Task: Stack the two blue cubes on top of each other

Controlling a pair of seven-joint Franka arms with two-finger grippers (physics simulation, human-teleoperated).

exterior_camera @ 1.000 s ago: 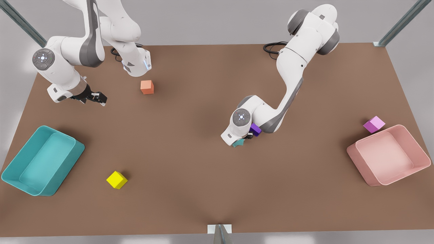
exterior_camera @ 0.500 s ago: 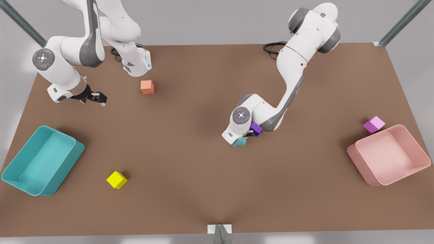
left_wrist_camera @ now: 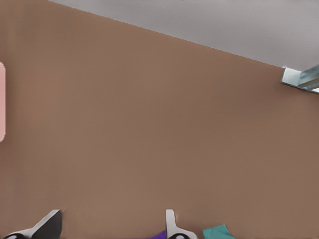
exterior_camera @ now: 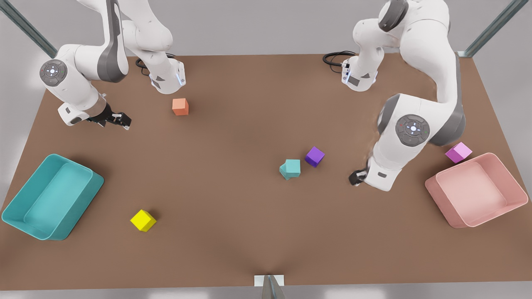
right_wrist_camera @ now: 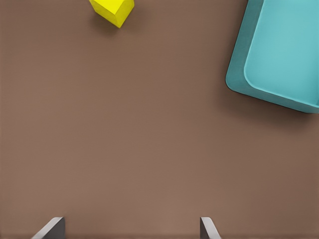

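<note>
The two blue cubes (exterior_camera: 292, 166) stand near the table's middle. One teal cube rests on the other, turned a little, so a corner of the lower cube (exterior_camera: 284, 172) peeks out. An edge of the teal stack (left_wrist_camera: 217, 232) also shows in the left wrist view. My left gripper (exterior_camera: 356, 177) (left_wrist_camera: 110, 230) hangs open and holds nothing, well off to the front view's right of the stack. My right gripper (exterior_camera: 119, 120) (right_wrist_camera: 129, 229) waits open over bare table at the front view's far left.
A purple cube (exterior_camera: 314, 156) sits just right of the stack. An orange cube (exterior_camera: 180, 106), a yellow cube (exterior_camera: 143, 220) and a pink cube (exterior_camera: 458, 152) lie apart. A teal bin (exterior_camera: 16, 207) stands at left, a pink bin (exterior_camera: 440, 195) at right.
My left gripper has let go of the teal cube and swung away to the front view's right. The cube stays on top of the other. The right arm has not moved.
</note>
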